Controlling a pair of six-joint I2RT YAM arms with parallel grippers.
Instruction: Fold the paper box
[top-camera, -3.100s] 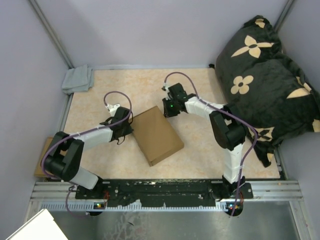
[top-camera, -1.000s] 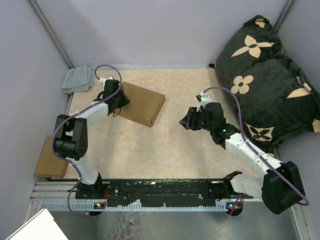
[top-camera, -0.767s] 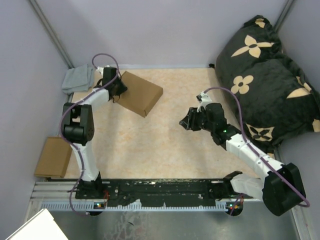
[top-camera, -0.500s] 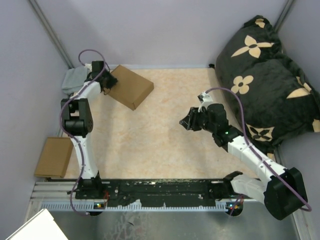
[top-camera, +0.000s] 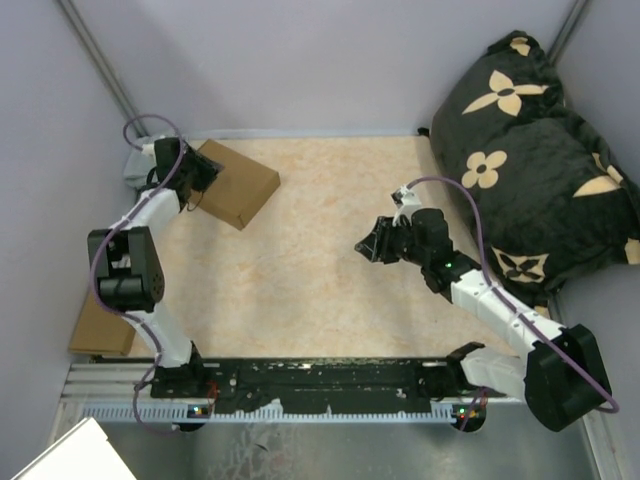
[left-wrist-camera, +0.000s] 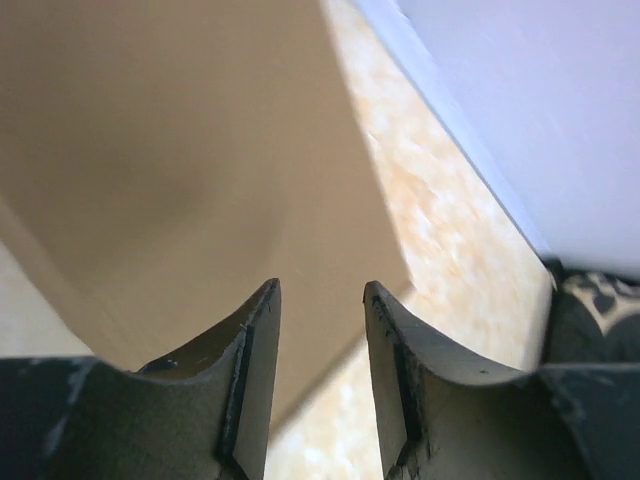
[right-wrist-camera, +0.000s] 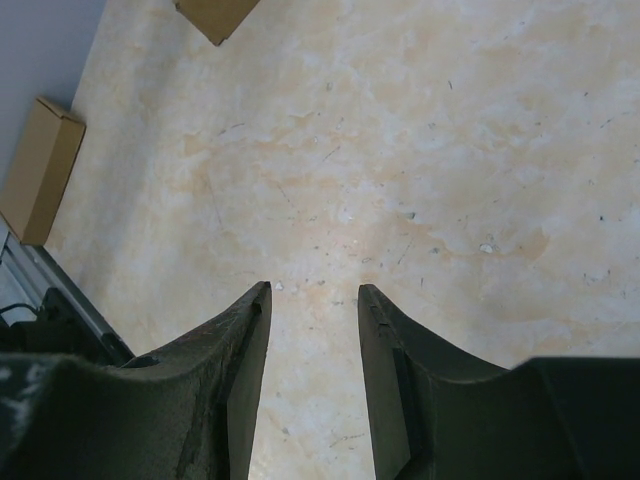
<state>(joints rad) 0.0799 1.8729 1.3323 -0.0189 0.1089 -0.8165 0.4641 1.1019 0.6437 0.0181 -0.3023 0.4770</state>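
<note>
Looking left first: the smaller cardboard piece (top-camera: 100, 325) lies off the near-left edge of the table (top-camera: 320, 300), well apart from everything and not in play.

The left gripper (top-camera: 188, 172) is stretched out to the far-left corner. Its jaws stand a narrow gap apart. The paper box (top-camera: 237, 184) sits just to the gripper's right and looks closed up and flat-topped. Its long side runs diagonally from the corner toward mid-table.

From the left wrist, the box (left-wrist-camera: 170, 150) fills the view ahead and to the left of the left gripper (left-wrist-camera: 320, 290). One box edge crosses the gap between the fingers. No card looks pinched there, and I can't tell if the pads touch it.

Mid-right, the right gripper (top-camera: 372, 247) hangs over bare table, pointing left toward the box but well apart from it. Its wrist view shows the jaws slightly parted and holding nothing (right-wrist-camera: 313, 290), with only a box corner (right-wrist-camera: 215, 15) at the top edge of that view.

A dark flowered pillow (top-camera: 530, 130) is piled at the far right, clear of the work.

My read: the left arm is by far the nearer. Any next contact comes from the box's left short end, along its long axis. The right arm would need a long reach across the table.
</note>
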